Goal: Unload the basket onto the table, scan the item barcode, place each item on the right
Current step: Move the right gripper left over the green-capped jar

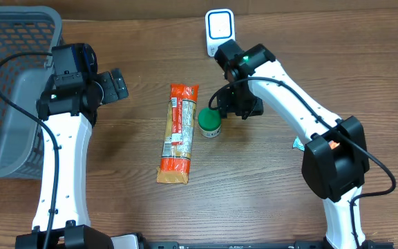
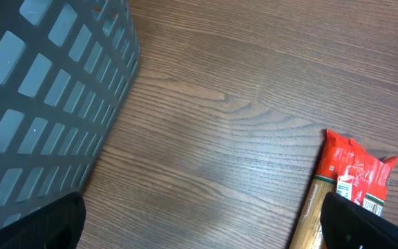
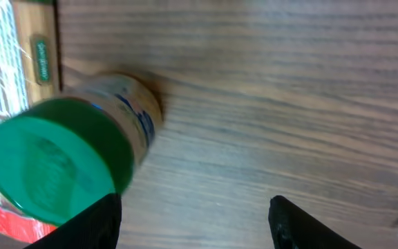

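- A wooden table (image 1: 254, 194) seen from above, with a robot arm on each side.
- The item to be scanned is a small jar (image 1: 209, 123) with a green lid. It stands lid-up near the middle of the table, just right of a long orange-and-red packet (image 1: 178, 135) that lies flat. Whether the two touch cannot be told.
- The right gripper (image 3: 193, 204) hangs just beside the jar, on its right. Its wrist camera shows the two fingers spread apart with only bare wood between them. The jar sits ahead and off to the left of the left-hand finger (image 3: 92, 221) — not clasped.
- A white scanner (image 1: 220, 26) with a blue-edged window stands at the far edge of the table, beyond the right gripper and well apart from the jar.
- The left gripper (image 1: 118, 86) is held above the table between a grey mesh basket (image 1: 5, 104) at the far left and the top end of the packet. Its jaws stand wide and hold nothing — its own camera shows bare wood between the fingers, the basket wall to one side and the packet's red end to the other.
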`<state>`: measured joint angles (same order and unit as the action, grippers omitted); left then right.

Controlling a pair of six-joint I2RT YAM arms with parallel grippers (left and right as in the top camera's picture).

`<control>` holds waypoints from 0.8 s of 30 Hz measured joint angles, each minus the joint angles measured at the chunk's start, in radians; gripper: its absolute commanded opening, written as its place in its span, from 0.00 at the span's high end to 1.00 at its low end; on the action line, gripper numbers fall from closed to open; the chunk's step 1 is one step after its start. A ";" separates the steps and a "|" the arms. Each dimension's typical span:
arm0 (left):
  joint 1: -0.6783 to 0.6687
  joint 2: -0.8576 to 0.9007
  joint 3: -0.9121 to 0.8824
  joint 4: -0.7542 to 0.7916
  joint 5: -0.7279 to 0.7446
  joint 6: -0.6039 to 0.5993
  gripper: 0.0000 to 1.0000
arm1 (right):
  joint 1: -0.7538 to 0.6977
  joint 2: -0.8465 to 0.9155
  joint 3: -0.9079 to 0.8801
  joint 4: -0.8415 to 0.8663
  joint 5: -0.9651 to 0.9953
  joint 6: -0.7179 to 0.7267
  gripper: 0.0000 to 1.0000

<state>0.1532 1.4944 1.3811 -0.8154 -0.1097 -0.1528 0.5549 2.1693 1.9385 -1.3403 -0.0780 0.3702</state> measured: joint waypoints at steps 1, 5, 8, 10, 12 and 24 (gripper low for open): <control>0.000 0.000 0.000 0.000 0.000 0.000 0.00 | 0.000 0.000 0.000 0.005 0.004 0.004 0.30; 0.000 0.000 0.000 0.000 0.000 0.000 0.00 | 0.000 0.000 0.000 0.005 0.008 0.016 0.29; 0.000 0.000 0.000 0.000 0.000 0.000 0.00 | 0.000 0.000 0.000 0.004 0.009 0.018 0.27; 0.000 0.000 0.000 0.000 0.000 0.000 0.01 | 0.000 0.000 0.000 0.004 0.008 0.019 0.26; 0.000 0.000 0.000 0.000 0.000 0.000 0.00 | 0.000 0.000 0.000 0.004 0.009 0.019 0.26; 0.000 0.000 0.000 0.000 0.000 0.000 0.00 | 0.000 0.000 0.000 0.050 0.014 0.020 0.26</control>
<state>0.1532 1.4944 1.3811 -0.8154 -0.1097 -0.1528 0.5552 2.1693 1.9385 -1.2907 -0.0643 0.3901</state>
